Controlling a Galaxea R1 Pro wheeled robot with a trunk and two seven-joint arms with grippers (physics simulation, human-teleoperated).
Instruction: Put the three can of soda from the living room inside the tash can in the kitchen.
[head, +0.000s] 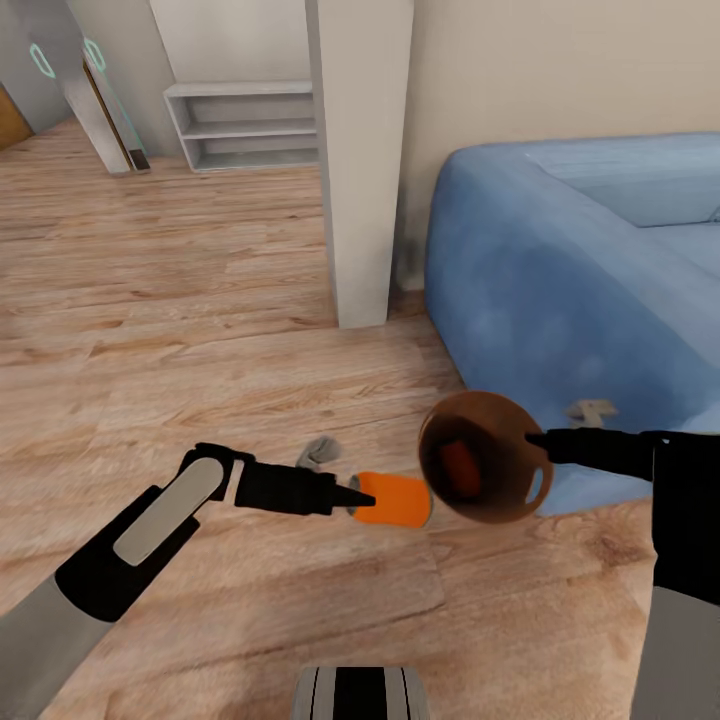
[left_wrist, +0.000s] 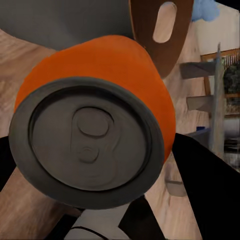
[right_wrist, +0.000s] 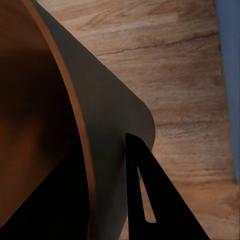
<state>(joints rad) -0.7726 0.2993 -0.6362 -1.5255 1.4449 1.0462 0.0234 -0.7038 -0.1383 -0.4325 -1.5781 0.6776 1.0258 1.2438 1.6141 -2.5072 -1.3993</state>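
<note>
Your left end effector (head: 352, 494) grips an orange soda can (head: 392, 499) sideways just beside the trash can (head: 486, 458), which your right end effector (head: 535, 439) clamps at the rim, mouth tilted toward it; one orange can (head: 461, 467) lies inside.

Left gripper (head: 352, 496): fingertips hidden where they meet the orange can (head: 395, 499); the can's far end sits just left of the bin (head: 500, 440) rim.

Second can (head: 461, 468) inside the bin: only part shows, colour reddish-orange in shadow, ends hidden.

Right gripper (head: 535, 438): tips meet the bin rim lower right of frame; jaw gap too small to tell. Right arm cut off by the right edge.

Sofa (head: 580, 280) cut off at the right edge.

Left wrist view: can top (left_wrist: 87, 142) blocks the fingers.

Right wrist view: bin wall (right_wrist: 105, 130) cut off by the frame.
</note>
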